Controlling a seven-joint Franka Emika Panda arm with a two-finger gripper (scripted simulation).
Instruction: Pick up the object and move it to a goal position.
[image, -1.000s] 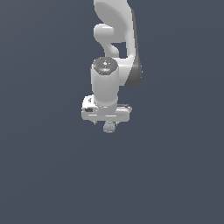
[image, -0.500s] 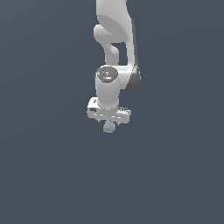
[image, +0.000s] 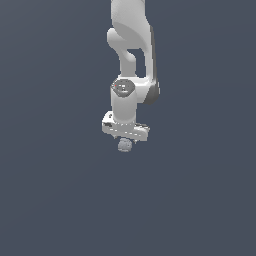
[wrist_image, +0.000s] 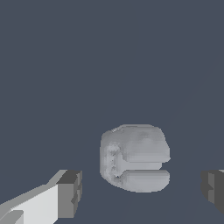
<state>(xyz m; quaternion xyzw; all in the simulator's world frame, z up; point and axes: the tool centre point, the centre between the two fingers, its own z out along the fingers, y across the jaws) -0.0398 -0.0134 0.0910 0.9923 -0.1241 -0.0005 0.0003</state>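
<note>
One white arm reaches down over the plain dark grey desk (image: 55, 200), its single hand (image: 125, 140) pointing downward. One object (wrist_image: 134, 157), a small pale grey-blue bumpy lump, sits directly under the hand. In the wrist view it lies between the two fingers (wrist_image: 70, 192), which stand spread wide, clear of it on both sides.
</note>
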